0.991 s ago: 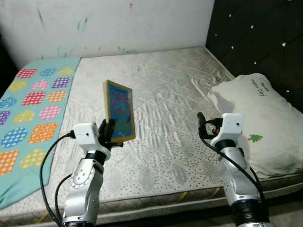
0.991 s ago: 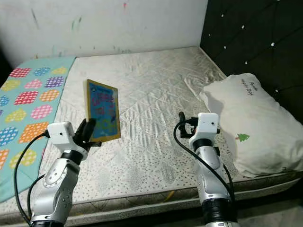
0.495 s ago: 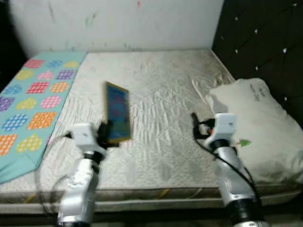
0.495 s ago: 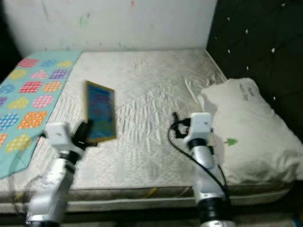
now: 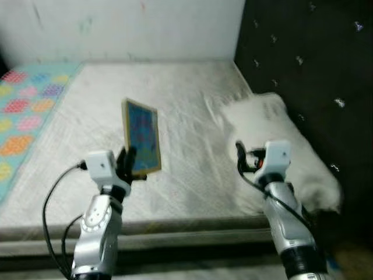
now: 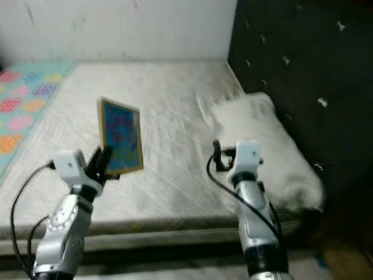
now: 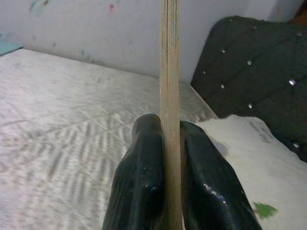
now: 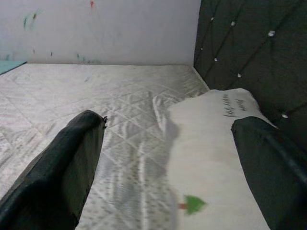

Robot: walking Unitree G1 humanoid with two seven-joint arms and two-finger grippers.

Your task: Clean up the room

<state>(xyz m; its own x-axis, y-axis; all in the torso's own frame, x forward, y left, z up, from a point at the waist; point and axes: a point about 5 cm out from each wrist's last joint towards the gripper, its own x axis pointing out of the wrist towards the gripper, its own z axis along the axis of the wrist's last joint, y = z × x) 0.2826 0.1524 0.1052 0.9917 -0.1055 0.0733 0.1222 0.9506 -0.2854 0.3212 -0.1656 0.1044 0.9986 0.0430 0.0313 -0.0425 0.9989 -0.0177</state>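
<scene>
Left end effector (image 5: 129, 166) clamps picture book (image 5: 142, 137) upright at frame center, not yet stowed; right end effector (image 8: 168, 158) wide open, empty.

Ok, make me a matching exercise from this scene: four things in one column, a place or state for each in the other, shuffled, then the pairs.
Things
1. book
2. pillow
3. patterned blanket
4. right pincer

Places or states
A. open, holding nothing
B. lying on the mattress by the dark headboard
C. held upright, clamped in the left pincer
D. spread over the mattress on the robot's far left

Pairs: 1-C, 2-B, 3-D, 4-A
</scene>
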